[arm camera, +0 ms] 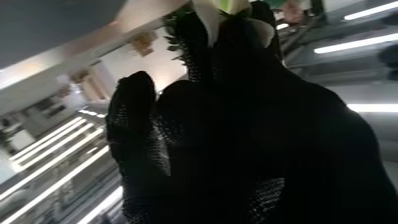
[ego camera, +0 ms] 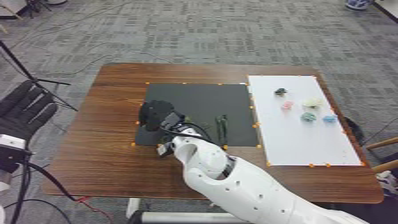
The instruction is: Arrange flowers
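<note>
Head view evenly lit, white board [ego camera: 306,142] bright; right wrist view: light strips [arm camera: 356,43] glaring, foreground dark

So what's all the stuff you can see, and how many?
Table: one, brown, middle
Mat: one, black, on table
Board: one, white, right of mat
Small flowers: five, dark, pink, cream, grey-green, blue, on board
Stems: count unclear, green, on mat
Markers: many, orange, along mat and board
Flower by right hand: one, white
Carpet: one, grey, around table
Pot: one, blue-white, far right
Arms: two, white, bottom
Left hand: one, black, left edge
Right hand: one, black, over mat
</note>
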Controlling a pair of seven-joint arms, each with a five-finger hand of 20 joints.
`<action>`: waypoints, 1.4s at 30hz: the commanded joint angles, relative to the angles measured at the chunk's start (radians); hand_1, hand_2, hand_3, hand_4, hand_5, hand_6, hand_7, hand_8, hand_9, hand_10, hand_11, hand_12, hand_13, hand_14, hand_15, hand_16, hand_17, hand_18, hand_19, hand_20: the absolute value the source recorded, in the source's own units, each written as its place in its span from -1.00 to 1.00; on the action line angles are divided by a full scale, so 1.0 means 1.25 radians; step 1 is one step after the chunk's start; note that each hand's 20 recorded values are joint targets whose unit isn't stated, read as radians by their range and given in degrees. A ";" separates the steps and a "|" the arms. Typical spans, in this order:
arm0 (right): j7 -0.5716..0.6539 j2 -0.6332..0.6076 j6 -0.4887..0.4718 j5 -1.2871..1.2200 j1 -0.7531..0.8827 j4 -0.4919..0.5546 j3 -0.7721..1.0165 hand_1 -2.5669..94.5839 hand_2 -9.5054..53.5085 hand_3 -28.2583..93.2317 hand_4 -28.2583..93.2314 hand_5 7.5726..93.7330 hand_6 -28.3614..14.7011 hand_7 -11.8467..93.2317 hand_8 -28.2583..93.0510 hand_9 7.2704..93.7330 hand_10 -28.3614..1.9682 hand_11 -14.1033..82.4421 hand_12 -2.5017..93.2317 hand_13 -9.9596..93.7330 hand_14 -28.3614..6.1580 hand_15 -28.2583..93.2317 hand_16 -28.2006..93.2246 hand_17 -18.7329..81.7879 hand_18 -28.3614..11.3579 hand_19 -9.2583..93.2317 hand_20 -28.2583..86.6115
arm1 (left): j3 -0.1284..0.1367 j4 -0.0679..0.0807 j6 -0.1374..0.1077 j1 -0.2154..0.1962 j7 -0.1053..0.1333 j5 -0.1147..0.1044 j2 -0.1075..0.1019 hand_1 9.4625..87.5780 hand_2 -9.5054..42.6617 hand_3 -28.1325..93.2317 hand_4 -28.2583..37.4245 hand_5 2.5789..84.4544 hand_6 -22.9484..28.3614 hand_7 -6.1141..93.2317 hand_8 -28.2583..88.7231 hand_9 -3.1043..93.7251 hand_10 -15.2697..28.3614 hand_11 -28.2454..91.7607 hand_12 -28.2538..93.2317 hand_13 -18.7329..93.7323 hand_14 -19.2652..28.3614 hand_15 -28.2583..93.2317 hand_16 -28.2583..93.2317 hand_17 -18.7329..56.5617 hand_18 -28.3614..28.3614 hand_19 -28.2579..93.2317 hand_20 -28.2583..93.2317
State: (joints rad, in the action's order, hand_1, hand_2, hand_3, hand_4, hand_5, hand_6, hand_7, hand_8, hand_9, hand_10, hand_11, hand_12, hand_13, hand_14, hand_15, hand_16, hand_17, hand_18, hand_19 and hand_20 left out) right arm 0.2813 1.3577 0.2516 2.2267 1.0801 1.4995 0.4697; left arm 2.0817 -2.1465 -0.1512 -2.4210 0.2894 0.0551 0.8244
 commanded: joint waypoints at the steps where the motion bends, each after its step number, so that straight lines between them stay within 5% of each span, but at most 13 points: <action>1: -0.027 0.025 -0.038 0.034 0.032 -0.017 0.044 0.39 -1.00 0.61 -1.00 0.59 0.30 -0.40 -0.48 0.78 0.38 -0.52 -0.12 0.66 0.41 0.54 0.19 0.09 -0.66 0.76 0.20 | -0.006 0.003 -0.006 0.009 -0.007 0.006 -0.004 -0.66 0.02 0.56 -1.00 -0.14 0.26 -0.74 -0.62 -0.27 0.35 -0.33 -0.31 -0.24 0.41 -0.13 -0.56 -0.59 0.46 -0.15 -0.36; 20: -0.004 0.029 -0.077 0.078 0.045 -0.018 0.047 0.36 -1.00 0.62 -1.00 0.43 0.25 -0.46 -0.63 0.63 0.28 -0.55 -0.22 0.59 0.41 0.53 0.22 0.04 -0.65 0.74 0.19 | -0.018 0.009 -0.001 0.024 -0.009 0.005 -0.011 -0.66 0.02 0.56 -1.00 -0.14 0.26 -0.73 -0.62 -0.27 0.35 -0.32 -0.31 -0.24 0.41 -0.12 -0.57 -0.60 0.47 -0.14 -0.35; 32: 0.023 0.031 -0.144 0.082 0.064 -0.002 0.070 0.19 -1.00 0.73 -1.00 0.25 0.20 -0.45 -0.73 0.32 -0.09 -0.28 -0.55 0.47 0.29 0.54 0.18 -0.01 -0.70 0.71 0.14 | -0.007 0.002 0.000 0.008 -0.006 0.002 -0.003 -0.65 0.02 0.56 -1.00 -0.14 0.26 -0.74 -0.62 -0.27 0.34 -0.34 -0.31 -0.24 0.41 -0.13 -0.56 -0.59 0.46 -0.15 -0.36; 42: 0.052 0.040 -0.030 0.095 0.047 -0.035 0.060 0.18 -1.00 0.74 -1.00 0.24 0.16 -0.46 -0.73 0.24 -0.17 -0.31 -0.58 0.45 0.26 0.54 0.13 -0.01 -0.72 0.72 0.13 | -0.009 0.003 0.000 0.010 -0.007 0.002 -0.003 -0.65 0.02 0.56 -1.00 -0.15 0.25 -0.75 -0.61 -0.28 0.33 -0.35 -0.31 -0.24 0.41 -0.15 -0.55 -0.59 0.46 -0.16 -0.35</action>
State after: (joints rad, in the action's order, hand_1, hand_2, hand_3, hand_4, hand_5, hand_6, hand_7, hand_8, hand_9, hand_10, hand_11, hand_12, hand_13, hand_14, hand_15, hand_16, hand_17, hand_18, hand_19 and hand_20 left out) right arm 0.3267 1.3910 0.1144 2.3200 1.1566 1.4821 0.5412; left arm 2.0647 -2.1368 -0.1512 -2.3984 0.2814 0.0565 0.8156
